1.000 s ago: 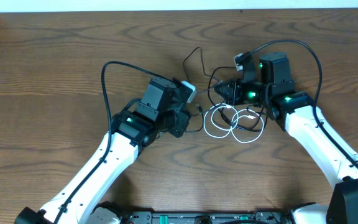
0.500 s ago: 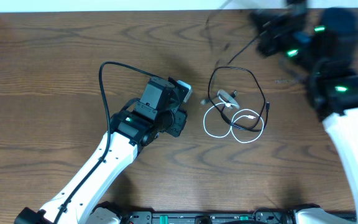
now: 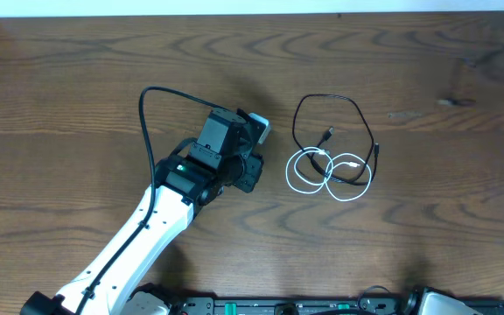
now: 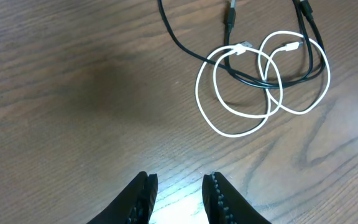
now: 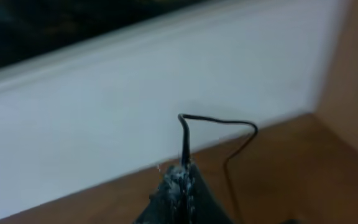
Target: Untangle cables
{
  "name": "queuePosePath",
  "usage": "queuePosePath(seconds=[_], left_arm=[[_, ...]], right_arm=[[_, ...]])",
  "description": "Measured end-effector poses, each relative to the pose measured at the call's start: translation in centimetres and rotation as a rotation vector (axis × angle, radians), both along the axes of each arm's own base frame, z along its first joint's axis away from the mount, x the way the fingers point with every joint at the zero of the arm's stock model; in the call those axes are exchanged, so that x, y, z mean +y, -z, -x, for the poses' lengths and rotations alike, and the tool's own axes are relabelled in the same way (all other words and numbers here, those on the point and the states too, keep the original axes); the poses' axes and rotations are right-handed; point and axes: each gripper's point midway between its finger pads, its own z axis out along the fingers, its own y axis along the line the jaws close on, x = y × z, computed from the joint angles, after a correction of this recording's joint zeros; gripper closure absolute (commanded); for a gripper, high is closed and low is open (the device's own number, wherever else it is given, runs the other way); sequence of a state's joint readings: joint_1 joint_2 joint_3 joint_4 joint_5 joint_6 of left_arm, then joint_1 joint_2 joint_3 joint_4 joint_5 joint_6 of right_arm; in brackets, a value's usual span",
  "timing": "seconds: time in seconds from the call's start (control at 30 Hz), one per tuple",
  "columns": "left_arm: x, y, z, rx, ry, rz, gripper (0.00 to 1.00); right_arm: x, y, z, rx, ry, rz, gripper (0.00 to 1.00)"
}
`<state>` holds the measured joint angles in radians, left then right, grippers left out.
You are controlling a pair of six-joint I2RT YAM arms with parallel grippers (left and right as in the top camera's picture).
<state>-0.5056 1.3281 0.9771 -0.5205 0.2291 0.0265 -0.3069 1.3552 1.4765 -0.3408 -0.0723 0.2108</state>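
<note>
Left gripper (image 4: 179,182), parted and empty, is hovering near the white cable (image 4: 197,96) crossing the black cable (image 4: 178,42); staying still seems next.

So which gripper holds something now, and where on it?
The right gripper is shut on a thin dark cord; where along its length is unclear. The left gripper holds nothing.

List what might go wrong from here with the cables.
The black cable runs through loops of the white cable, so pulling either may drag both or tighten the tangle. The right gripper pinches a thin black cord only at its tips; it may slip out. The open left gripper holds nothing, so the pile could slide freely.
</note>
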Motion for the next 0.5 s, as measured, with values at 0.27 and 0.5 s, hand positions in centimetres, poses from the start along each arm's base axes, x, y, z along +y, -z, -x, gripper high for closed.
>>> queuePosePath(seconds=[0.27, 0.5], left_arm=[[0.0, 0.1, 0.1, 0.009, -0.009, 0.003, 0.70], [0.2, 0.3, 0.3, 0.027, -0.019, 0.000, 0.70]], right_arm=[[-8.7, 7.7, 1.4, 0.260, 0.237, 0.015, 0.99], [-13.1, 15.0, 2.2, 0.464, 0.333, -0.036, 0.99]])
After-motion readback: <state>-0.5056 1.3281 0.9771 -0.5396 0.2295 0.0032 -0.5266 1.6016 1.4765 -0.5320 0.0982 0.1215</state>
